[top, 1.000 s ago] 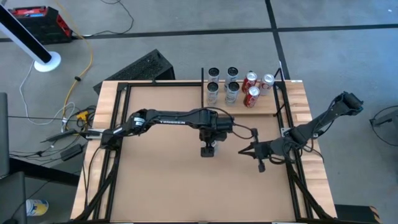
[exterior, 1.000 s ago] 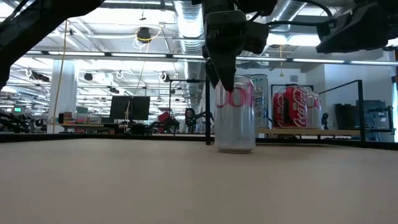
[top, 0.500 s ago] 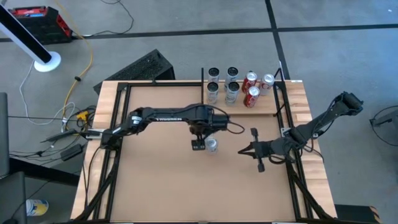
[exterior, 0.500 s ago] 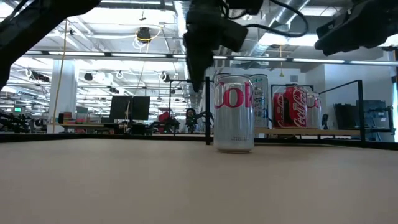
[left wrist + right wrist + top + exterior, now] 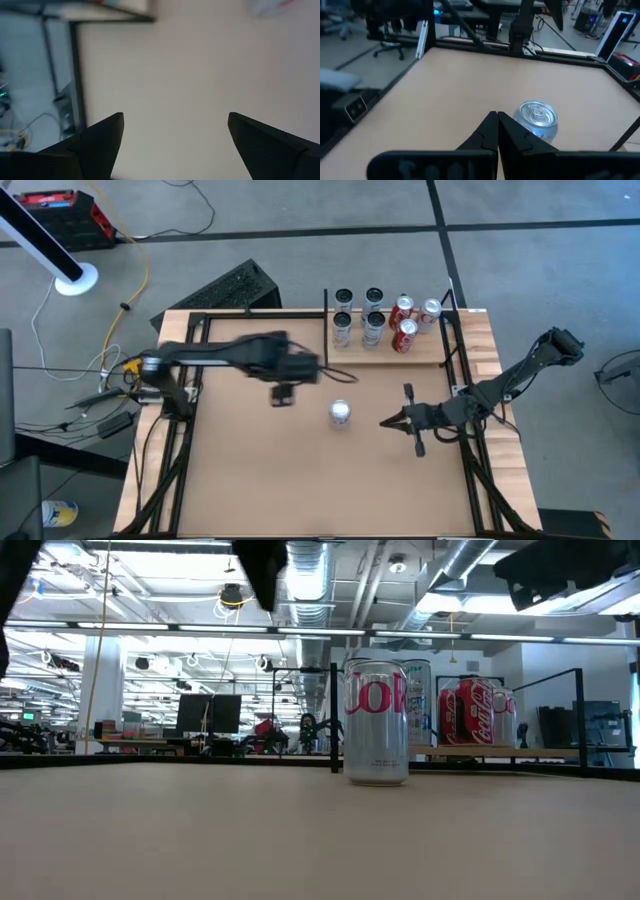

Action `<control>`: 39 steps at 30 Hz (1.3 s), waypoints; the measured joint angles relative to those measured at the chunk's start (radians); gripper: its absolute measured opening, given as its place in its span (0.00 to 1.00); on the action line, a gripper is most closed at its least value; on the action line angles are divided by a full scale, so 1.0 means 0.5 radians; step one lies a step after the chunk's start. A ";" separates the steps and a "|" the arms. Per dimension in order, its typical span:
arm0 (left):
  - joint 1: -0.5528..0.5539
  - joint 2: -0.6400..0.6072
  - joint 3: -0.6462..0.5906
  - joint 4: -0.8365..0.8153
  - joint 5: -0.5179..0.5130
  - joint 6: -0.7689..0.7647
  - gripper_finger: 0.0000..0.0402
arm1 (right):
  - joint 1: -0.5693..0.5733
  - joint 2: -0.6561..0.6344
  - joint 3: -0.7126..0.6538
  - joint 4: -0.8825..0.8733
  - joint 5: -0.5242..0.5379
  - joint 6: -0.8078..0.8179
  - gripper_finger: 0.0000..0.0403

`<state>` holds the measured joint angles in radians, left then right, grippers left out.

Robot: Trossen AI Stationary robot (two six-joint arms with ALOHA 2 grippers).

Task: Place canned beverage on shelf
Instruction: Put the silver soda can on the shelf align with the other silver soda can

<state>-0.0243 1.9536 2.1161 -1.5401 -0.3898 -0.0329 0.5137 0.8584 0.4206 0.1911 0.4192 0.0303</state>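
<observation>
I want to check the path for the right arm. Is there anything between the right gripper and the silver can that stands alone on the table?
No. In the high view only bare tabletop lies between the shut right gripper and the silver can.

left hand point(image 5: 283, 394): motion-blurred from above at 10 o'clock of the silver can point(image 5: 340, 413); my fingers cannot be made out there. In the low view only a dark smear at the top edge.
left wrist view: soft all over; a pale smudge at one corner, too blurred to name.
right hand point(image 5: 386, 421): cut off by the low view's top edge.
shelf point(image 5: 425, 350): at 1 o'clock of the silver can; its cans' labels too small from above. Low down, that can hides part of the row.
</observation>
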 joint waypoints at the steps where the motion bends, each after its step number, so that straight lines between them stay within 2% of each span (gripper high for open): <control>1: -0.005 -0.129 -0.147 0.048 -0.041 -0.029 0.85 | 0.000 0.000 0.000 0.010 0.000 0.027 0.07; 3: -0.016 -0.421 -0.501 0.192 -0.115 -0.102 0.85 | 0.000 0.000 0.000 0.062 0.001 0.099 0.07; 6: -0.039 -0.928 -1.180 0.635 -0.171 -0.200 0.85 | 0.000 0.006 0.000 0.192 0.001 0.182 0.07; 9: -0.066 -1.439 -1.919 1.284 -0.174 -0.215 0.85 | -0.001 0.072 0.000 0.406 0.002 0.188 0.07; 11: -0.074 -1.760 -2.395 1.830 -0.161 -0.163 0.85 | 0.001 0.145 0.001 0.580 0.002 0.188 0.07; 15: -0.061 -2.255 -3.237 2.909 0.063 0.003 0.85 | -0.002 0.340 0.001 0.878 0.002 0.187 0.07; 18: -0.039 -2.516 -3.672 3.541 0.269 0.081 0.85 | 0.008 0.482 0.001 1.034 0.004 0.188 0.07; 20: -0.020 -2.670 -3.850 3.732 0.294 0.076 0.85 | 0.022 0.556 0.001 1.098 0.003 0.188 0.07; 23: 0.008 -2.894 -3.966 3.766 0.285 0.063 0.85 | 0.022 0.621 0.001 1.153 0.002 0.188 0.07; 29: 0.039 -3.211 -4.049 3.675 0.298 0.059 0.85 | 0.011 0.654 0.002 1.145 0.003 0.187 0.07; 39: 0.039 -3.541 -4.110 3.467 0.330 0.054 0.85 | 0.002 0.654 0.002 1.145 0.002 0.186 0.07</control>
<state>-0.0047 0.1832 0.0612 0.1934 -0.2247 -0.0059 0.5144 1.1854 0.4213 0.7635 0.4202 0.1234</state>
